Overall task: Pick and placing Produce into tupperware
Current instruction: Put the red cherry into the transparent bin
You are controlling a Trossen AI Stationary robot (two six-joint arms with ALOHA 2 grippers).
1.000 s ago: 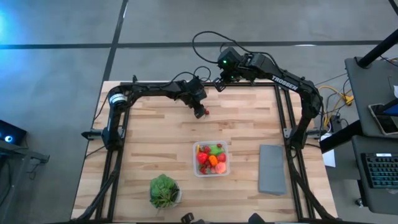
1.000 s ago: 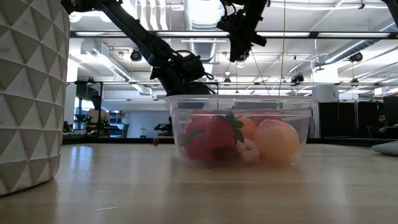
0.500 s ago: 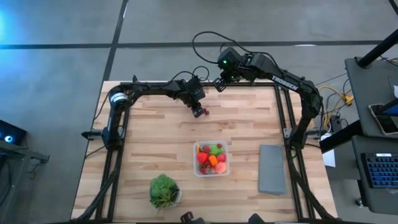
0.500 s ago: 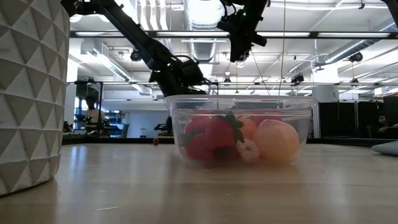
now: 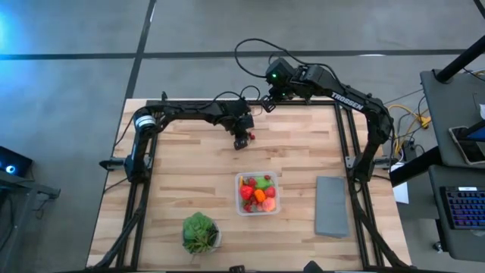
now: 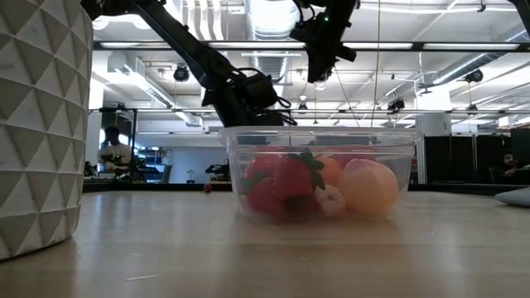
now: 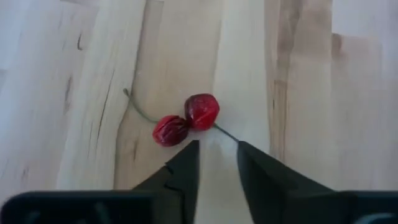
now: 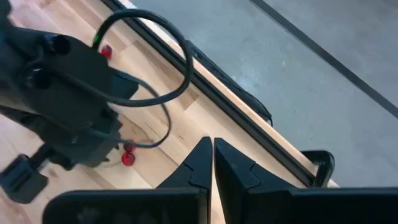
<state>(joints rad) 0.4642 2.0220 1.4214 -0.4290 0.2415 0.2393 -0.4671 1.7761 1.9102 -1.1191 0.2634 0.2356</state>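
Note:
Two dark red cherries (image 7: 186, 121) with separate thin stems lie on the wooden table near its far edge (image 5: 251, 137). My left gripper (image 7: 217, 144) points down at them, open by a narrow gap, with its fingertips just short of the cherries and nothing between them (image 5: 242, 142). My right gripper (image 8: 211, 143) is shut and empty. It hangs high over the table's far edge (image 5: 267, 104). The tupperware (image 5: 238, 194) stands mid-table, its clear wall (image 6: 319, 136) around a heap of red, orange, green and yellow produce (image 6: 364, 186).
A leafy plant in a white faceted bowl (image 5: 200, 232) stands at the near left and fills the low view's left side (image 6: 37, 124). A flat grey slab (image 5: 331, 206) lies right of the tupperware. Bare wood lies between the cherries and the tupperware.
My left gripper has rolled at the wrist and shifted a little toward the table's near edge, staying low beside the cherries. The cherries lie where they were.

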